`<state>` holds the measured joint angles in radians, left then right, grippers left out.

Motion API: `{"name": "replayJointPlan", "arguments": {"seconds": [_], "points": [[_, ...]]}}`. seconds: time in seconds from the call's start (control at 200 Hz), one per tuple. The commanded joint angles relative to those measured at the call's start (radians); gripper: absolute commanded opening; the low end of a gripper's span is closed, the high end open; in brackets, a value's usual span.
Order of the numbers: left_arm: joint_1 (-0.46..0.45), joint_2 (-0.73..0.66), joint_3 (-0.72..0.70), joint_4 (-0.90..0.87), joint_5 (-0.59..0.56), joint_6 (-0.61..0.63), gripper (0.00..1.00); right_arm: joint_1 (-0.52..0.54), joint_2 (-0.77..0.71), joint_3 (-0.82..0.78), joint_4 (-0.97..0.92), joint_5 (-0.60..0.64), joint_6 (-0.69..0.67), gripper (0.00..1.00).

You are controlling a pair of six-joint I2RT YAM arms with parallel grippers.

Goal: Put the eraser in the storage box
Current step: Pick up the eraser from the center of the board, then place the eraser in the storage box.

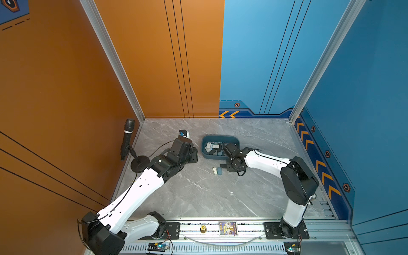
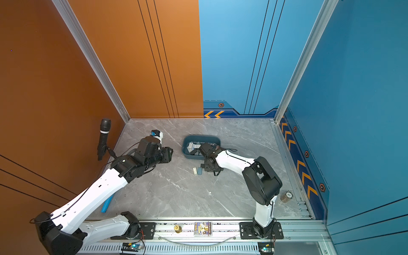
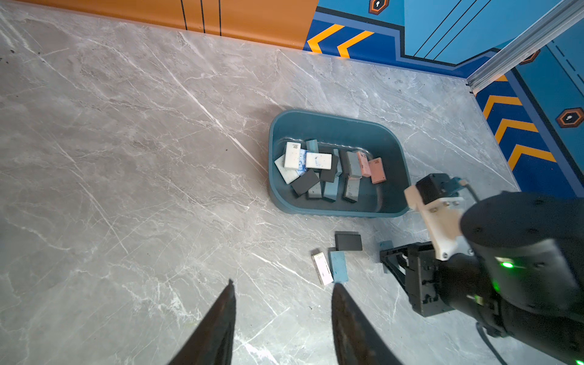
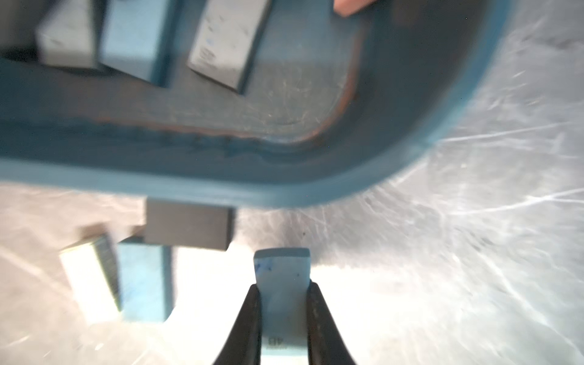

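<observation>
A grey marble table [image 1: 198, 194] is lying open between orange and blue walls, with broad bare surface in front of the box and on both sides of it. The left arm [image 1: 141, 187] is angling in from the near left corner, and the right arm [image 1: 265, 161] is bending in from the near right.

The storage box [image 1: 220, 136], a shallow teal tub, is sitting toward the back middle, well apart from every wall. It is holding a jumble of erasers [image 3: 325, 173].

The left gripper [image 3: 283, 282] is hanging over bare table with its jaws apart and nothing between them. The right gripper [image 4: 282, 286] is pinching a pale blue eraser [image 4: 281, 268] just outside the box's near rim. Whether this eraser is touching the table cannot be told.

Near it, a black eraser [image 3: 348, 240], a blue eraser [image 3: 338, 265] and a white eraser [image 3: 322, 268] are lying close together on the table.
</observation>
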<state>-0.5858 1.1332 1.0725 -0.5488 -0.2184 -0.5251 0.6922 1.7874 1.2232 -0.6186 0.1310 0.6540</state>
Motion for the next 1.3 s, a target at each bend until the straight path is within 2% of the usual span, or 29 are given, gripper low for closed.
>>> {"name": "replayJointPlan", "arguments": {"seconds": [0.0,0.12,0.25,0.671,1.101,1.297], "points": [[-0.005,-0.012,-0.024,-0.004,0.002,-0.013,0.5,0.003,-0.091,0.03,-0.077,0.022,0.007,0.17],[-0.005,-0.009,-0.032,-0.005,0.011,-0.016,0.5,0.003,-0.137,0.073,-0.099,0.038,-0.013,0.18],[-0.005,-0.005,-0.036,-0.004,0.022,-0.021,0.5,-0.019,-0.121,0.148,-0.116,0.032,-0.042,0.19],[-0.005,0.01,-0.075,-0.005,0.059,-0.044,0.5,-0.096,0.153,0.397,-0.143,-0.023,-0.111,0.19],[-0.025,0.054,-0.084,-0.005,0.087,-0.07,0.51,-0.125,0.306,0.48,-0.142,-0.044,-0.114,0.24],[-0.047,0.082,-0.086,-0.005,0.086,-0.081,0.53,-0.127,0.322,0.484,-0.142,-0.059,-0.109,0.33]]}}
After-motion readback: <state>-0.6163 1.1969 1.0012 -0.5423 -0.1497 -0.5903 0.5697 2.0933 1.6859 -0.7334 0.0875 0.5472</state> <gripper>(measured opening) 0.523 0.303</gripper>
